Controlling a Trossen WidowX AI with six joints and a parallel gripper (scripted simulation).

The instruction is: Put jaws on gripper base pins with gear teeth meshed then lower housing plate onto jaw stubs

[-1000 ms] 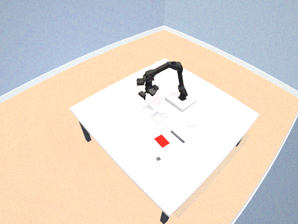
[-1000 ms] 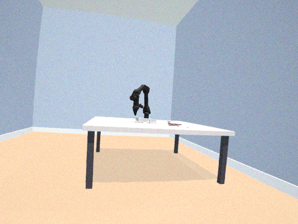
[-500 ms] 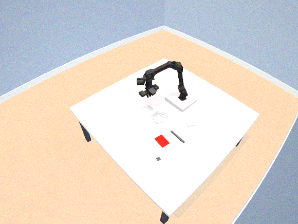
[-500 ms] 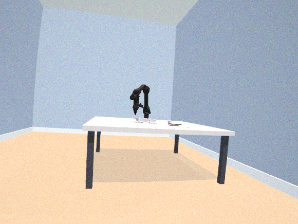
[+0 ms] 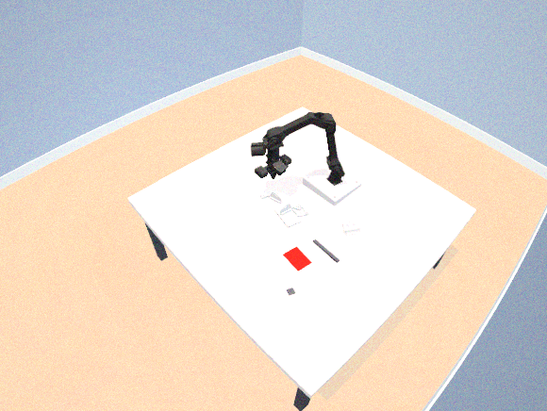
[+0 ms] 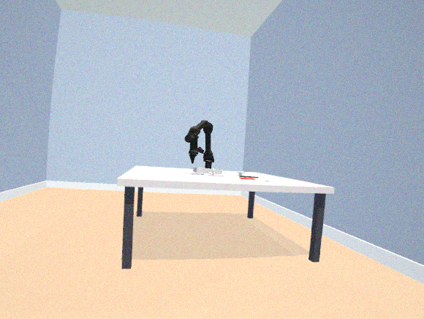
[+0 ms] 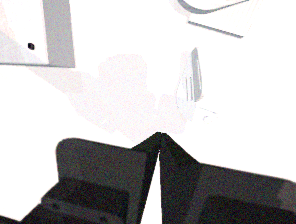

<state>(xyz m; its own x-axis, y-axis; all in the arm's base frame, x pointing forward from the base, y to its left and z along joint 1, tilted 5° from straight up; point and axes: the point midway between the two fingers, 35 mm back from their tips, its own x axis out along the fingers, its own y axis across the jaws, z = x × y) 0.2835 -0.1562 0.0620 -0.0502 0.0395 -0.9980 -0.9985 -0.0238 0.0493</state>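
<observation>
My gripper (image 5: pixel 273 176) (image 6: pixel 192 162) (image 7: pixel 160 136) is shut and empty, pointing down above the table. A white jaw-like piece (image 5: pixel 274 197) (image 7: pixel 197 75) with a grey-shaded side lies on the table near it, ahead of the fingertips in the wrist view. Just beyond, a cluster of white parts (image 5: pixel 286 209) has a squarish outline and curved shapes; part of it shows at the wrist view's top edge. A small white part (image 5: pixel 350 229) lies apart. White on white, I cannot tell which is the gripper base or housing plate, nor whether any teeth mesh.
The arm stands on a white block (image 5: pixel 335 194) (image 7: pixel 60 35). A red square (image 5: pixel 297 258) (image 6: pixel 248 178), a dark bar (image 5: pixel 325 251) (image 6: pixel 249 177) and a small dark square (image 5: pixel 290 291) lie farther out on the white table (image 5: pixel 226 226) (image 6: pixel 226 186).
</observation>
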